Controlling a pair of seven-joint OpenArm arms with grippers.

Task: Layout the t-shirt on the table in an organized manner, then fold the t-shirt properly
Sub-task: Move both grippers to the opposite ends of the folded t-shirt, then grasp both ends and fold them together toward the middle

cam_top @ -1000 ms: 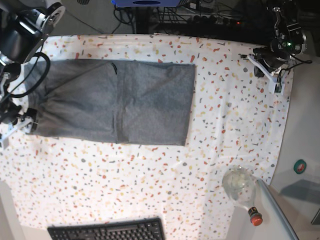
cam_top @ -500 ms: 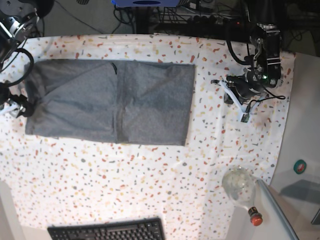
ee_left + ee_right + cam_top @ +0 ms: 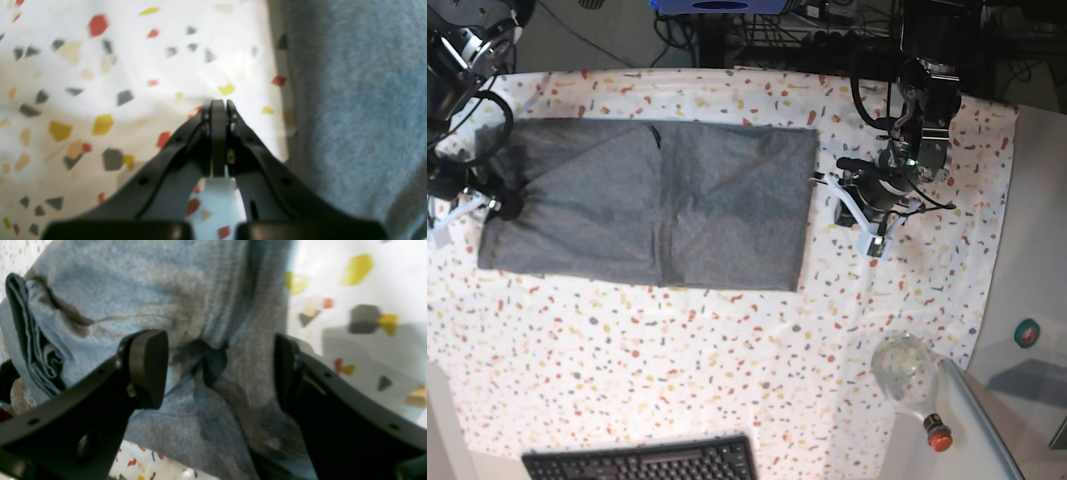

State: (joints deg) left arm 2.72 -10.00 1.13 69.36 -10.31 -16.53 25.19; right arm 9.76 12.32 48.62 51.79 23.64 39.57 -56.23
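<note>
Flecked white table [image 3: 727, 370] with a folded grey t-shirt [image 3: 647, 205], seen from three cameras.

Base view: the t-shirt lies flat as a wide rectangle on the table's far left part, with a vertical fold line near its middle. The left gripper [image 3: 827, 185] sits just beside the shirt's right edge; the right gripper [image 3: 489, 203] is at its left edge. A keyboard [image 3: 642, 462] lies at the near edge, and a clear bottle [image 3: 910, 375] rests at the near right corner. Left wrist view: the left gripper [image 3: 218, 106] has its jaws pressed together on nothing, low over the table [image 3: 100, 83], the t-shirt [image 3: 360, 100] just to one side. Right wrist view: the right gripper [image 3: 220, 366] stands wide apart, straddling bunched t-shirt [image 3: 186, 300] fabric; whether its fingers [image 3: 148, 366] touch the cloth is unclear in this blurred close-up.
</note>
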